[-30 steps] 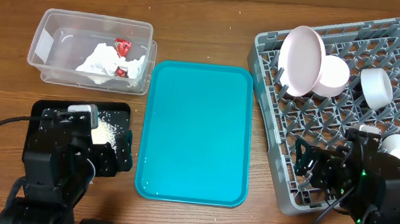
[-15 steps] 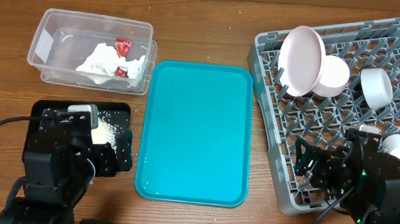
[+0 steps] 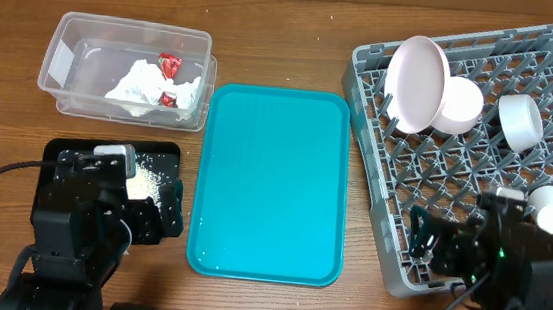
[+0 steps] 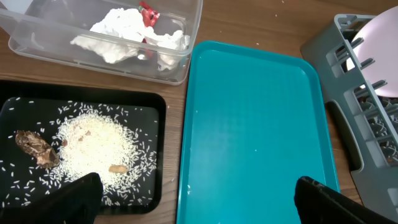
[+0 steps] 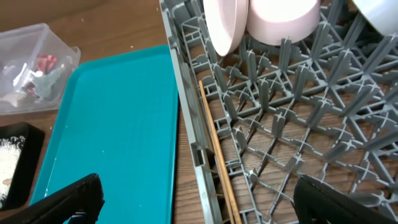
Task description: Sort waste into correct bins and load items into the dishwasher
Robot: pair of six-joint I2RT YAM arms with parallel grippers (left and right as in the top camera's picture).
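over the black tray (image 4: 152,124), the left gripper (image 4: 196,193) hangs with jaws spread and empty, the right gripper (image 5: 198,190) likewise over the dish rack (image 5: 280,124).

Top-down overhead; close forward wrists; shared tray (image 3: 272,180)

At the right, the grey rack (image 3: 435,179) holds one white plate (image 3: 415,82), two pale bowls (image 3: 459,104) and one cup (image 3: 551,207); the clear tub (image 3: 132,24) at upper left holds one napkin (image 3: 142,88) and seemingly two red wrapper bits (image 3: 169,63).

Napkin (image 3: 147,88) in tub (image 3: 60,64), rice (image 4: 93,144) on tray (image 4: 93,95), plate (image 3: 415,82) racked.
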